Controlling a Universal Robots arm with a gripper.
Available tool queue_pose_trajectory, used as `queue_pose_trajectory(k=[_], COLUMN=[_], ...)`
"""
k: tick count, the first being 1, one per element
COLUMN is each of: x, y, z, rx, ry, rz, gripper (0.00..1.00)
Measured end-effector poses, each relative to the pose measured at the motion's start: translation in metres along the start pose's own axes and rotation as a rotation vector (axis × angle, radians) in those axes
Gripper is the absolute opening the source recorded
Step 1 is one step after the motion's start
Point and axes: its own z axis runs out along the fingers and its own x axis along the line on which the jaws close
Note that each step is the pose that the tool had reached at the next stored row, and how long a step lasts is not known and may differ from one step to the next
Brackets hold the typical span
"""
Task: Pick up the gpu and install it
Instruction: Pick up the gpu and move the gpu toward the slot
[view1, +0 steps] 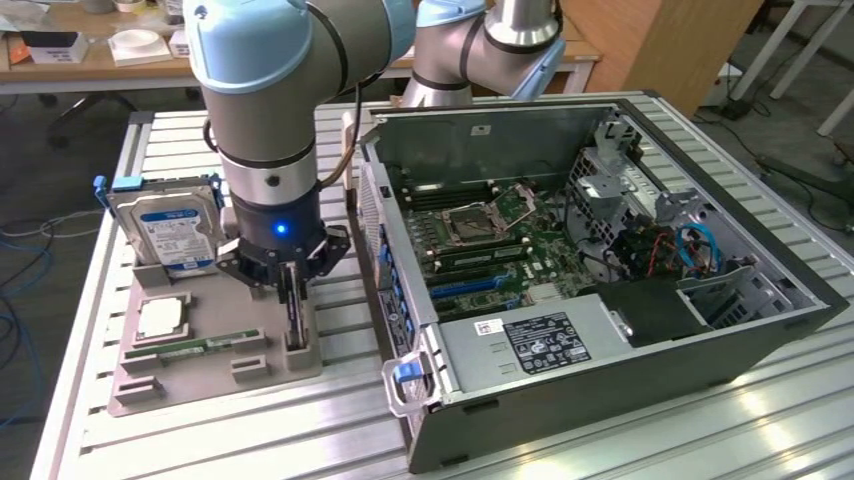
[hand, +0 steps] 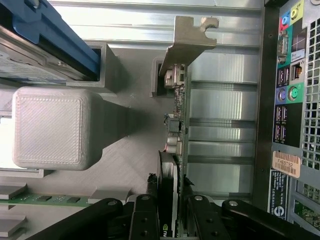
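Observation:
The gpu (view1: 292, 318) is a dark card with a pale metal bracket (hand: 189, 37) at one end. It stands on edge in a slot of the grey parts holder (view1: 174, 375), at the end nearest the computer case. My gripper (view1: 291, 298) comes straight down over it and straddles the card's upper edge. In the wrist view the gripper (hand: 170, 200) has the gpu (hand: 176, 120) running between its two sides, with the card's round fan part there. The card still sits in its slot.
On the exterior view's right lies the open computer case (view1: 747, 330), its motherboard (view1: 507, 250) with blue slots facing up. The holder also carries a hard drive (view1: 171, 232), a CPU (view1: 160, 318) and a green memory stick (view1: 200, 347). The case's rear ports (hand: 287, 75) are close beside the card.

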Motion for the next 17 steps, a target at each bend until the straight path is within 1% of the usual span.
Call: queue_pose_trajectory(k=[5, 6, 8, 9, 17], x=[0.0000, 0.0000, 0.0000, 0.0000, 0.0000], y=[0.0000, 0.0000, 0.0000, 0.0000, 0.0000], z=[0.0000, 0.0000, 0.0000, -0.0001, 0.0000], rx=[0.0000, 0.0000, 0.0000, 0.0001, 0.0000], ry=[0.0001, 0.0002, 0.0001, 0.0001, 0.0001], rz=[0.000, 0.000, 0.000, 0.000, 0.000], gripper=[0.30, 0.28, 0.28, 0.26, 0.26])
